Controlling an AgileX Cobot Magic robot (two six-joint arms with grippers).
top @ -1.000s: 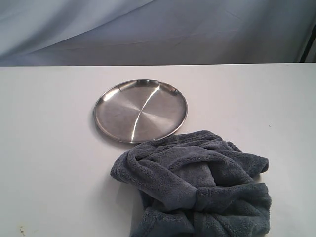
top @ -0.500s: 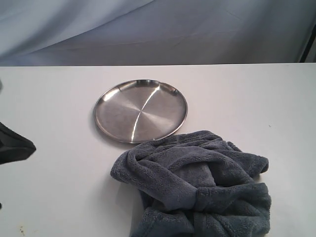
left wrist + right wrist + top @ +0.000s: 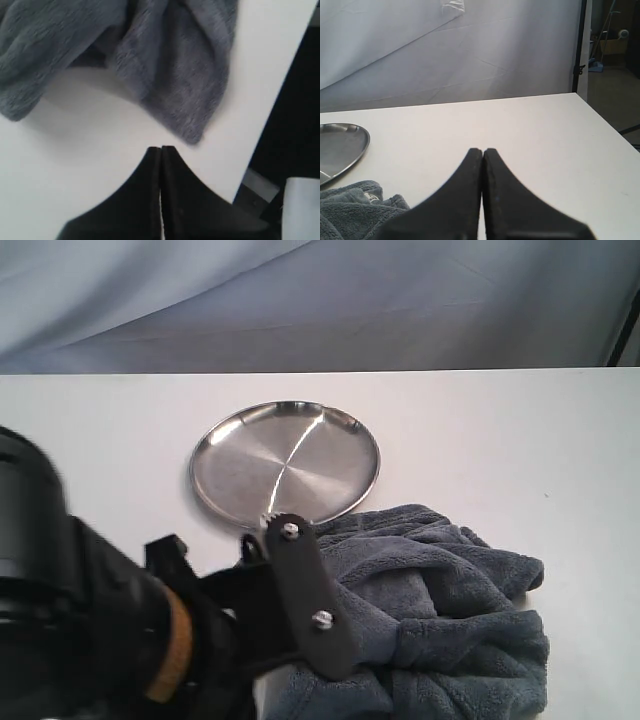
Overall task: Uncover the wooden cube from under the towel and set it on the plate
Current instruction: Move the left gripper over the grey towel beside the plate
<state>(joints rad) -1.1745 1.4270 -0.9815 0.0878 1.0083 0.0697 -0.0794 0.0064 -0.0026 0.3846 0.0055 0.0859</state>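
The blue-grey towel (image 3: 440, 610) lies bunched on the white table, its far edge touching the near rim of the steel plate (image 3: 285, 465). No wooden cube shows anywhere; the towel may cover it. My left arm (image 3: 100, 640) fills the lower left of the exterior view and reaches the towel's left edge. In the left wrist view my left gripper (image 3: 161, 149) is shut and empty, hovering over bare table just short of a towel (image 3: 165, 60) corner. My right gripper (image 3: 483, 150) is shut and empty, with the towel (image 3: 350, 210) and plate (image 3: 340, 145) off to its side.
The white table (image 3: 520, 440) ends close to the towel in the left wrist view, where dark floor (image 3: 295, 125) begins. A grey fabric backdrop (image 3: 320, 300) hangs behind the table. The right arm is outside the exterior view.
My left arm has swung in from the left edge of the exterior view and now reaches the towel's left side. Towel and plate have not moved.
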